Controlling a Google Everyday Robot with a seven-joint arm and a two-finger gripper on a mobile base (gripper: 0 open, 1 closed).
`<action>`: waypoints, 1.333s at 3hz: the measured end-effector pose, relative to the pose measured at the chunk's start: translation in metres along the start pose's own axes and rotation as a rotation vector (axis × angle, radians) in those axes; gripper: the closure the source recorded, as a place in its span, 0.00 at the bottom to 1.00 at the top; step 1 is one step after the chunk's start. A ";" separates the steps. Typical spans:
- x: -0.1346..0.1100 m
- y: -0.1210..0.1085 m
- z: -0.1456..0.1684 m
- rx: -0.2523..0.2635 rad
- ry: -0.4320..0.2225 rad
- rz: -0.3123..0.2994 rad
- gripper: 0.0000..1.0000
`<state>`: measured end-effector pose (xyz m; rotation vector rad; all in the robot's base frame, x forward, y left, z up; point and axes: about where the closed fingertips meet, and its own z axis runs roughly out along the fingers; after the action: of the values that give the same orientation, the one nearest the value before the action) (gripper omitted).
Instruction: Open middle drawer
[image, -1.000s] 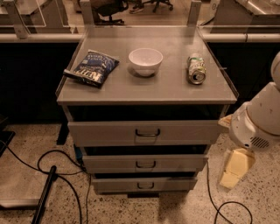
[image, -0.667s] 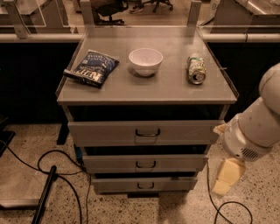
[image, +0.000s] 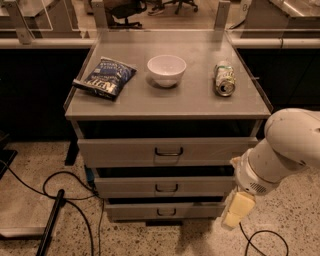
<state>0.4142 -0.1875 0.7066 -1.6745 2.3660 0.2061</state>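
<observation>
A grey metal cabinet has three drawers stacked one above another. The middle drawer (image: 165, 186) has a low wide front with a small dark loop handle (image: 166, 188) at its centre. It sits shut between the tall top drawer (image: 165, 150) and the narrow bottom drawer (image: 162, 210). My gripper (image: 236, 212) hangs at the end of the white arm (image: 280, 150), at the right of the cabinet, level with the middle drawer's right end. It touches no drawer.
On the cabinet top (image: 165, 102) lie a blue chip bag (image: 105, 77), a white bowl (image: 166, 69) and a can on its side (image: 224, 78). Black cables (image: 60, 185) and a dark bar (image: 50, 225) lie on the speckled floor at left. A cable loop (image: 265, 240) lies at right.
The arm and gripper have moved left and a little down, closer to the cabinet's right side. The drawers have not moved.
</observation>
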 end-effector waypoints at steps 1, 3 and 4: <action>0.000 0.003 0.007 -0.015 -0.020 0.009 0.00; -0.006 0.019 0.093 -0.075 -0.052 0.052 0.00; -0.008 0.017 0.101 -0.067 -0.060 0.057 0.00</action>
<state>0.4113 -0.1494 0.6107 -1.6069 2.3893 0.3448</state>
